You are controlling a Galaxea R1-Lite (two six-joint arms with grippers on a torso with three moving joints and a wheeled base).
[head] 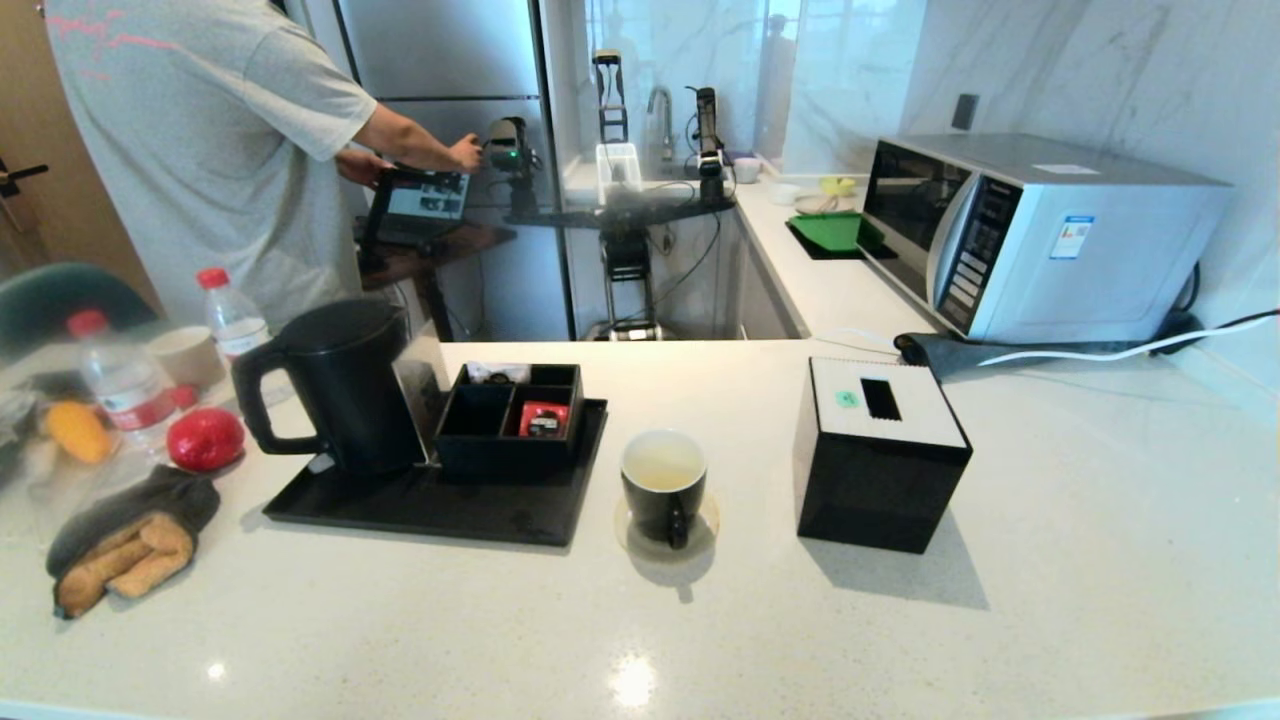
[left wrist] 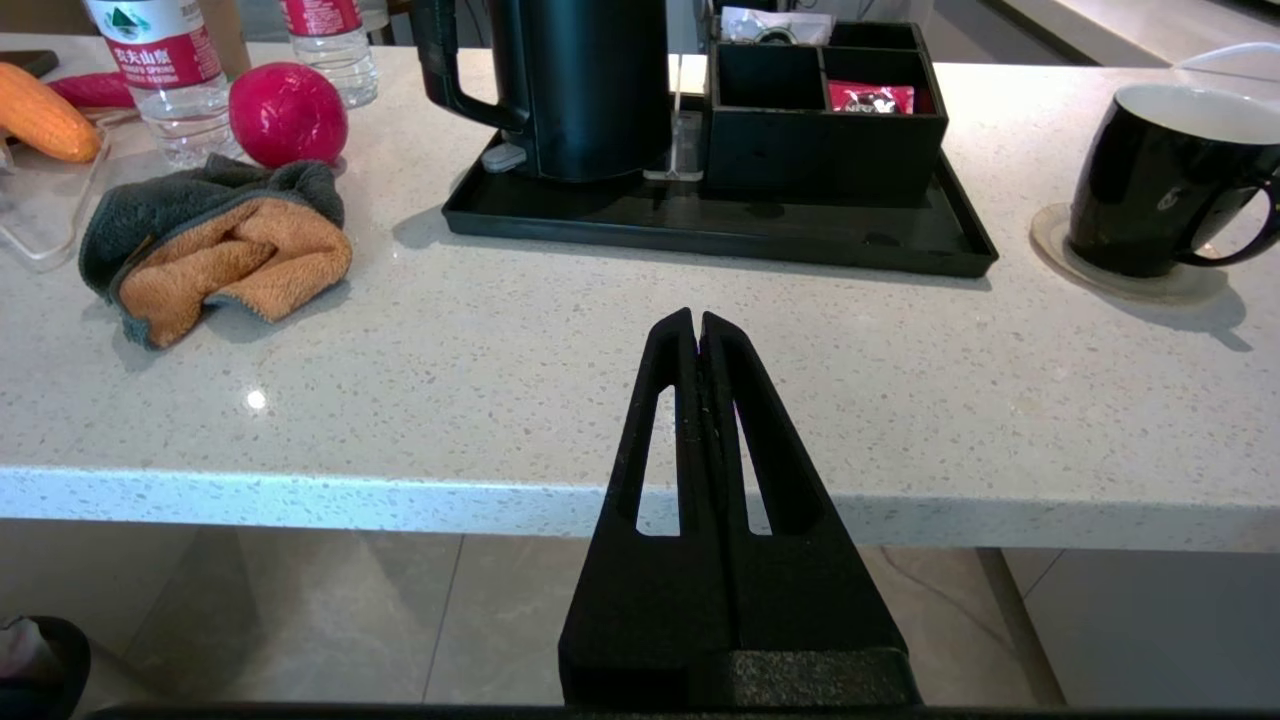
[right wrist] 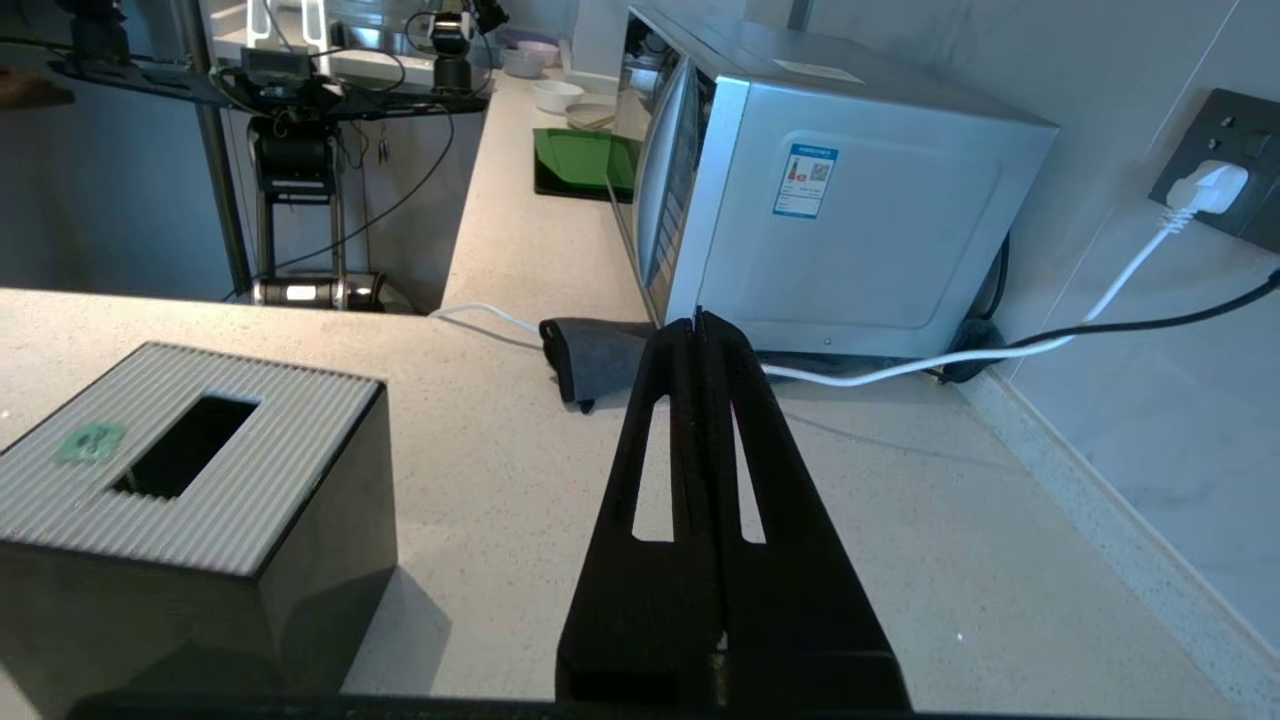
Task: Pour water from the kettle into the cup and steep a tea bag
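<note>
The matte black kettle stands upright on the left end of a black tray, lid down, handle to the left. To the tray's right, the small black cup sits on a round coaster and holds faintly yellowish water. No tea bag shows in the cup. A pale item lies in the organiser's back compartment; I cannot tell what it is. My left gripper is shut and empty, held back at the counter's front edge. My right gripper is shut and empty over the counter right of the tissue box. Neither arm shows in the head view.
A black organiser on the tray holds a red packet. A black tissue box stands right of the cup, a microwave behind it. At the left lie a cloth, red fruit and bottles. A person stands behind.
</note>
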